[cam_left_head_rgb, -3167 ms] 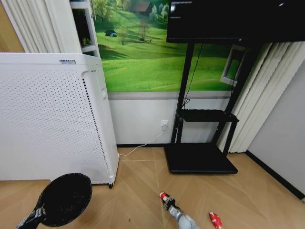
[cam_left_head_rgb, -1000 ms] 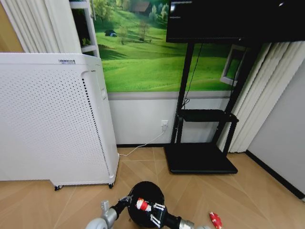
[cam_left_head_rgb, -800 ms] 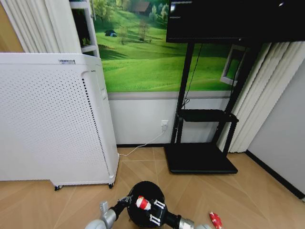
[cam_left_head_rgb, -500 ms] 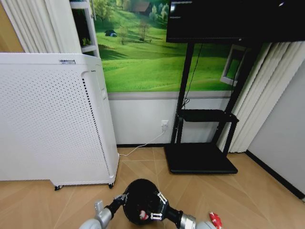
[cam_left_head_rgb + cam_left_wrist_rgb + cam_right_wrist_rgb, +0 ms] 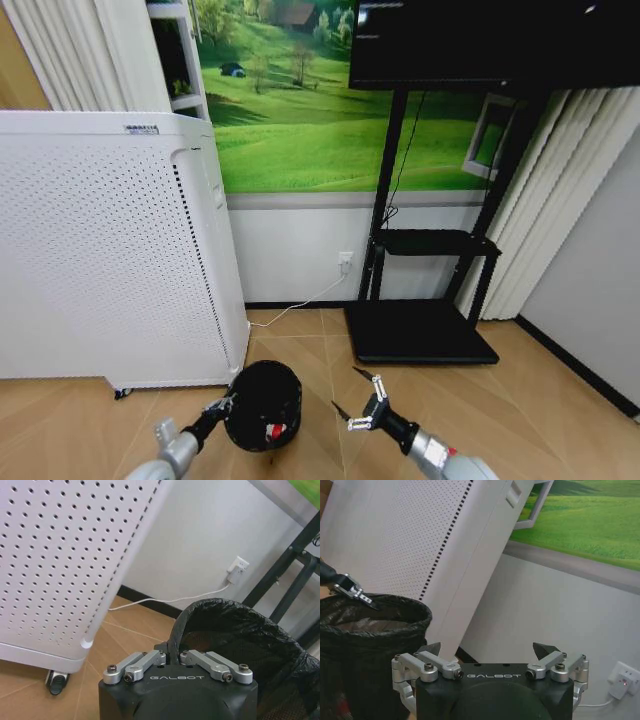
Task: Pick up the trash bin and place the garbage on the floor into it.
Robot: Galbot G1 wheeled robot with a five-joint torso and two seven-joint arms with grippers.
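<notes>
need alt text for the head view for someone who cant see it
The left gripper holds the black trash bin by its rim above the wooden floor, a red scrap inside it. The right gripper hangs open beside it. Behind stand a white perforated appliance and a black TV stand.

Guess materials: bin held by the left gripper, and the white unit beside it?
Trash bin: the look is a thin glossy black film, probably a plastic liner; it crinkles and folds over the rim in the left wrist view, where the left gripper pinches it. White perforated appliance: smooth matte panel with regular punched holes, painted metal or moulded plastic; can't tell which.
</notes>
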